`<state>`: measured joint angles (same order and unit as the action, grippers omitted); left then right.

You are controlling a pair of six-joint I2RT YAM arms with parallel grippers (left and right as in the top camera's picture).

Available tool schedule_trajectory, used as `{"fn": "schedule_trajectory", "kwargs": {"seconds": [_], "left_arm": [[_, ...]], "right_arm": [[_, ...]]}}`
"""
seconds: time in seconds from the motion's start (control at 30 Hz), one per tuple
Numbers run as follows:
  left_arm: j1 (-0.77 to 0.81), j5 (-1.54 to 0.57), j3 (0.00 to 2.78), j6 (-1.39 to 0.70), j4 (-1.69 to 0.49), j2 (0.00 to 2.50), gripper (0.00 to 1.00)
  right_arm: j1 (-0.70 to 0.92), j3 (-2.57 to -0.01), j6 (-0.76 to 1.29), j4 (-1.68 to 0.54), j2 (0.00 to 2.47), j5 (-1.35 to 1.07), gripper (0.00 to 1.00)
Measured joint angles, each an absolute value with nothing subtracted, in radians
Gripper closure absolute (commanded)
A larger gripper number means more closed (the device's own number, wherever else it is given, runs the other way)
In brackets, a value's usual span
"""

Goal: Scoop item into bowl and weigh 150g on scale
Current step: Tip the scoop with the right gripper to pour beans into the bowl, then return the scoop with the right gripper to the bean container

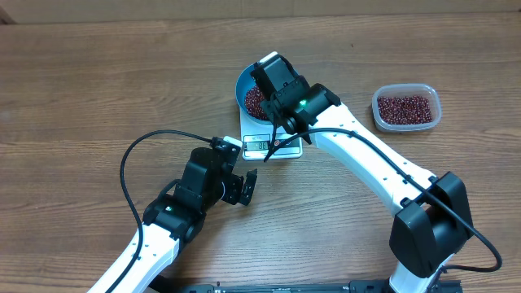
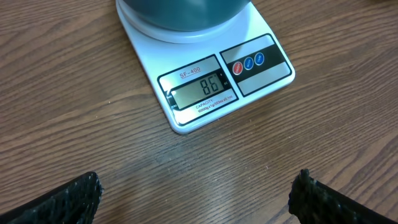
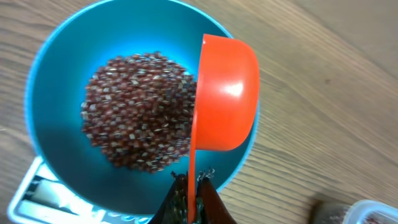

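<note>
Left jaws spread, above desk just short of scale. Display reads 86. Blue bowl on scale, beans heaped inside. Right jaws pinching red scoop, tipped sideways over bowl's rim. Tub of beans well apart.

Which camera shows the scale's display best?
Left wrist: the display sits close, digits legible. Overhead shows it tiny, barely readable. Right wrist catches only a blurred corner of the scale under the bowl.
</note>
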<state>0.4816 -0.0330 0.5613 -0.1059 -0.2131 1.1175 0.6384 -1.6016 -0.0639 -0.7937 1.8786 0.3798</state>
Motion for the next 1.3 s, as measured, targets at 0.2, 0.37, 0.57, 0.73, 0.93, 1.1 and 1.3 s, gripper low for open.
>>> {"fn": "schedule_trajectory", "kwargs": {"seconds": [0.2, 0.37, 0.57, 0.73, 0.93, 1.1, 1.3], "left_arm": [[0.482, -0.033, 0.561, -0.106, -0.213, 1.118, 0.0], [0.482, -0.033, 0.561, -0.106, -0.213, 1.118, 0.0], [0.482, -0.033, 0.561, -0.106, -0.213, 1.118, 0.0], [0.482, -0.033, 0.561, -0.106, -0.213, 1.118, 0.0], [0.482, -0.033, 0.561, -0.106, -0.213, 1.118, 0.01], [0.482, -0.033, 0.561, -0.106, -0.213, 1.118, 0.0], [0.482, -0.033, 0.561, -0.106, -0.213, 1.118, 0.0]], "right_arm": [[0.614, -1.603, -0.063, -0.786, 1.879, 0.289, 0.96], [0.561, -1.604, -0.06, -0.788, 1.868, 0.192, 0.96], [0.418, -1.604, -0.057, -0.818, 1.761, -0.045, 0.96], [0.223, -1.618, -0.056, -0.886, 1.652, -0.261, 0.96], [-0.022, -1.627, -0.057, -0.999, 1.603, -0.39, 0.96], [-0.173, -1.627, -0.081, -1.096, 1.604, -0.384, 0.96], [-0.257, -1.627, -0.091, -1.147, 1.65, -0.262, 0.96]]}}
